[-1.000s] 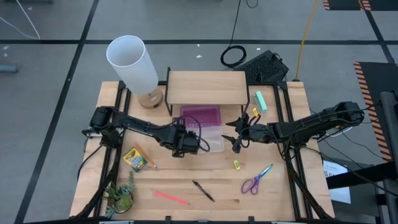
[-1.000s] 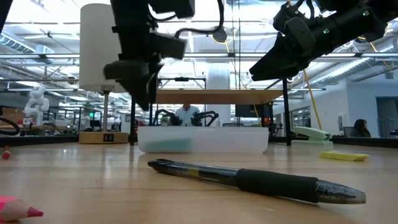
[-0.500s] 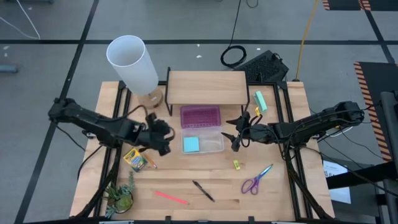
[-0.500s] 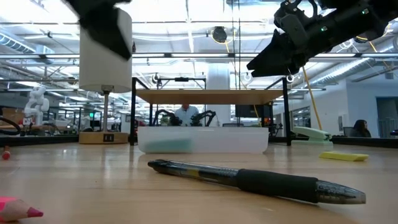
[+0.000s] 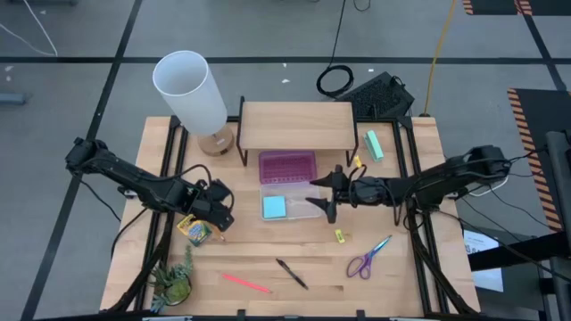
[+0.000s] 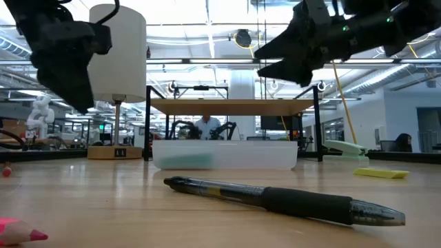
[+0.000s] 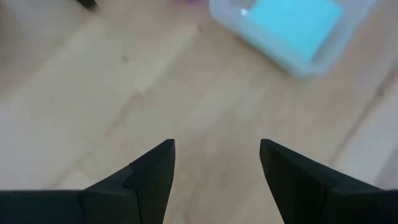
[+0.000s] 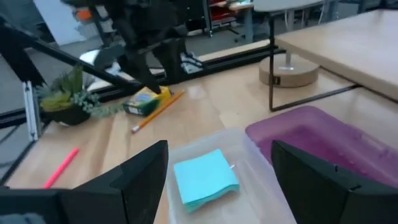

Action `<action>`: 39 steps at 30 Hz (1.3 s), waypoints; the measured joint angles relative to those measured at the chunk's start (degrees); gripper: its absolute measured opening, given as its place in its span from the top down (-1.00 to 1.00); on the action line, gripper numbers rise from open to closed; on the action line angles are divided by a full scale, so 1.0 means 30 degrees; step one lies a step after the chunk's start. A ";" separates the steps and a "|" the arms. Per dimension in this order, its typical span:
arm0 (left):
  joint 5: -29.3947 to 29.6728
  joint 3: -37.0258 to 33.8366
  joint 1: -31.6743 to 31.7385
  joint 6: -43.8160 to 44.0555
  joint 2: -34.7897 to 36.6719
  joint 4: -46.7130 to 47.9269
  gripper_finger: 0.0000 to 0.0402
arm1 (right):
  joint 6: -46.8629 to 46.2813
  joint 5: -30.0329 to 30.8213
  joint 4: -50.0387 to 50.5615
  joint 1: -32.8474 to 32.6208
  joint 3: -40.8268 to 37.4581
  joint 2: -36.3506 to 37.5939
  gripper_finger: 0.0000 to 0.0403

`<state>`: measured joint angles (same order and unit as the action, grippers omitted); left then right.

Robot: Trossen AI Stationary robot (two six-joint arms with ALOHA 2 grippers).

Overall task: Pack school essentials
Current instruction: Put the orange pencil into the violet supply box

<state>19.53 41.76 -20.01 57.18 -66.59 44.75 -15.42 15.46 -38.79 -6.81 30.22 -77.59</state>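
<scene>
At the far left of the table the left gripper [image 5: 217,214] hangs just above the crayon box [image 5: 194,228], fingers [image 7: 149,177] spread apart with nothing between them, bare wood showing in the gap. A plant [image 5: 174,281] sits at the near left corner, below the crayon box, and a lamp [image 5: 190,94] stands at the far left corner. Toward the front edge lie the pink stick [image 5: 244,283] and, just right of it, the pen [image 5: 292,273]. In the middle, in front of a small shelf [image 5: 297,125], a clear tray [image 5: 305,207] holds the blue note pad [image 5: 274,208] in its left half; a purple lid [image 5: 287,166] lies touching its far side. The right gripper [image 5: 325,196] hovers over the tray's right end, its jaws wide open and empty. Near it on the wood lies the yellow piece [image 5: 340,236], and farther right and forward the scissors [image 5: 368,258]. A mint block [image 5: 374,144] rests by the shelf's right end.
</scene>
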 joint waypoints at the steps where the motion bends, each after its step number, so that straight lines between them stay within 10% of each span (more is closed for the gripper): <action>1: -0.0324 0.0000 -0.0063 0.0038 0.0000 0.0004 -0.19 | 0.0005 -0.0213 -0.0208 0.0111 0.0000 -0.0301 -0.37; 10: -0.3775 0.0000 -0.1921 -0.4693 -0.0087 0.0023 -0.19 | -0.0622 -0.0842 -0.0571 0.0515 -0.0007 -0.1227 -0.37; 29: -0.3998 -0.1457 -0.4283 -1.0356 -0.5123 -0.1841 -0.17 | -0.0026 -0.2693 -0.0328 0.0130 0.0000 -0.1185 -0.37; 39: -0.5028 -0.1305 -0.4021 -1.1433 -0.6200 -0.2045 0.54 | 0.0372 -0.2687 -0.0422 0.0125 -0.0007 -0.1185 -0.37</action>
<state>4.45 37.84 -32.08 22.89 -85.19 38.62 -14.31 7.40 -40.05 -6.44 30.20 -81.14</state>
